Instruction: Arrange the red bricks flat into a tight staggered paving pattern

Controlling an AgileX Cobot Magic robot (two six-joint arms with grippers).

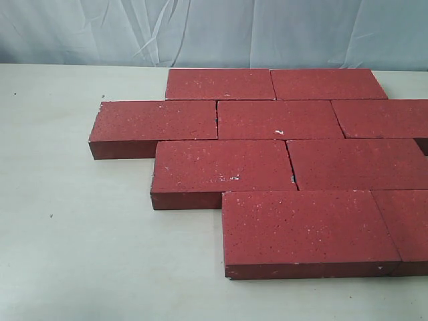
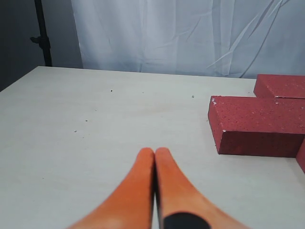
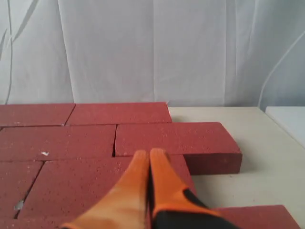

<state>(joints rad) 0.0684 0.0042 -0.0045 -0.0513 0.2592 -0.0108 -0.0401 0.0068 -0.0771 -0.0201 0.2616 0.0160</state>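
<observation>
Several red bricks [image 1: 281, 119] lie flat on the pale table [image 1: 73, 234] in staggered rows, sides touching. The nearest brick [image 1: 304, 227] sits at the front right; the leftmost brick [image 1: 155, 124] juts out of its row. Neither gripper appears in the exterior view. In the left wrist view, my left gripper [image 2: 155, 151] is shut with nothing in it, over bare table, apart from a brick end [image 2: 257, 126]. My right gripper [image 3: 149, 153] is shut and empty, hovering above the brick surface [image 3: 71, 181] near a seam.
A creased white curtain [image 1: 214, 30] hangs behind the table. A dark stand pole [image 2: 43, 33] rises beyond the table's far left corner. The table's right edge [image 3: 281, 129] runs near the bricks in the right wrist view.
</observation>
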